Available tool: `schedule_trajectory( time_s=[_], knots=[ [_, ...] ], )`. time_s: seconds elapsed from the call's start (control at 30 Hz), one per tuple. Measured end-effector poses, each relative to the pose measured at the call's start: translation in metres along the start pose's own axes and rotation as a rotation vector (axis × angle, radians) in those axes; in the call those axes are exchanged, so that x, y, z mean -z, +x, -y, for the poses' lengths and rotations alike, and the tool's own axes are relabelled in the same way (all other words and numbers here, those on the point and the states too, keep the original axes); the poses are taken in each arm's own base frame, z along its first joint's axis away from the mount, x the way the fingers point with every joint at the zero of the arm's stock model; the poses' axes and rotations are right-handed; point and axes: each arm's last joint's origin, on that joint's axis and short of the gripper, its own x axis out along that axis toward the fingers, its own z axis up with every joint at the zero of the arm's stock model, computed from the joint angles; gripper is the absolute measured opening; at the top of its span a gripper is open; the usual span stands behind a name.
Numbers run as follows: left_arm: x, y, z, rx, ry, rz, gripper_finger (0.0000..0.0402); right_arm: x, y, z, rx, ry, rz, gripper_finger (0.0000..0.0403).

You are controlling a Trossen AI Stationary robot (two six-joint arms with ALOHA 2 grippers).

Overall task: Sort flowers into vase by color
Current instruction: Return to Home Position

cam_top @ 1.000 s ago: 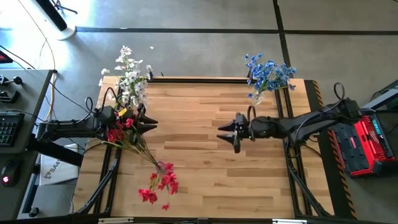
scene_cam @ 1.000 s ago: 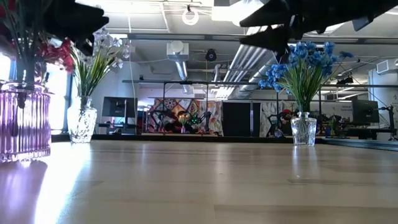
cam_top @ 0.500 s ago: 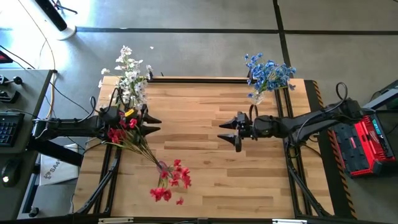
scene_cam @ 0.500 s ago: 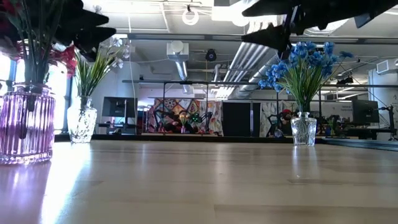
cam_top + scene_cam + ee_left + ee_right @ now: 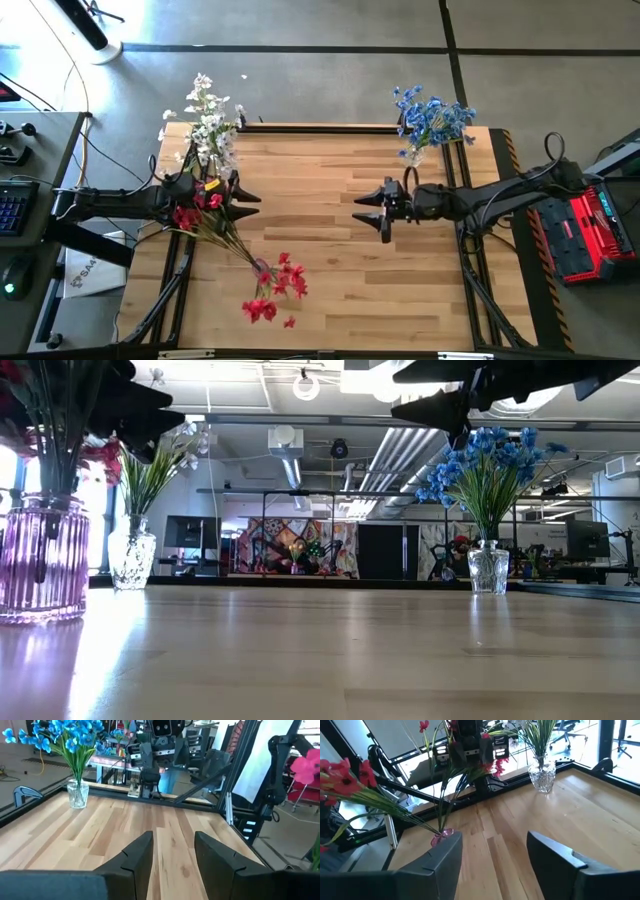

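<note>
The red flowers (image 5: 272, 292) stand in the purple vase (image 5: 40, 560) on the front-left part of the desk (image 5: 340, 300). From above, their stems fan in 2 directions, some leaning toward the left hand (image 5: 248, 202) and others toward the front edge. Whether the blossoms touch that hand is unclear. From desk height the stems rise roughly upright, with the blossoms cut off at the frame's edge. The white flowers (image 5: 208, 125) stand upright in a clear vase (image 5: 132, 560) at the far-left corner, and the blue flowers (image 5: 430, 120) at the far-right. Both hands hover empty, fingers apart, with the right hand (image 5: 365, 208) at mid-desk facing the left.
</note>
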Motion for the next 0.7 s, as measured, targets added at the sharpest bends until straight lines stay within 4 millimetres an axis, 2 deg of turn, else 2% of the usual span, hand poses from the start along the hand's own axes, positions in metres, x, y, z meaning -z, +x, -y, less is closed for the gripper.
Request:
schedule_trajectory(
  time_s=[0.1,0.17,0.33,0.47,0.6,0.7],
  knots=[
    [-0.001,0.000,0.000,0.001,0.001,0.007,0.0134,-0.004,-0.004,0.000,0.014,-0.026,0.025,0.0194],
    [-0.001,0.000,0.000,0.001,0.001,0.008,0.0134,-0.008,-0.010,0.000,0.011,-0.062,0.052,0.0169],
    [-0.001,0.000,0.000,0.001,-0.051,0.008,0.0134,-0.009,-0.034,0.005,-0.005,-0.110,0.111,0.0077],
    [-0.005,0.000,0.002,0.017,-0.090,0.048,0.0134,0.007,-0.053,0.015,-0.010,-0.090,0.131,0.0010],
    [-0.013,0.001,0.006,0.040,-0.068,0.081,0.0134,0.024,-0.063,0.025,0.011,0.048,0.130,0.0027],
    [-0.025,0.002,0.010,0.055,-0.050,0.101,0.0133,0.028,-0.066,0.027,0.008,0.135,0.133,0.0051]
  ],
)
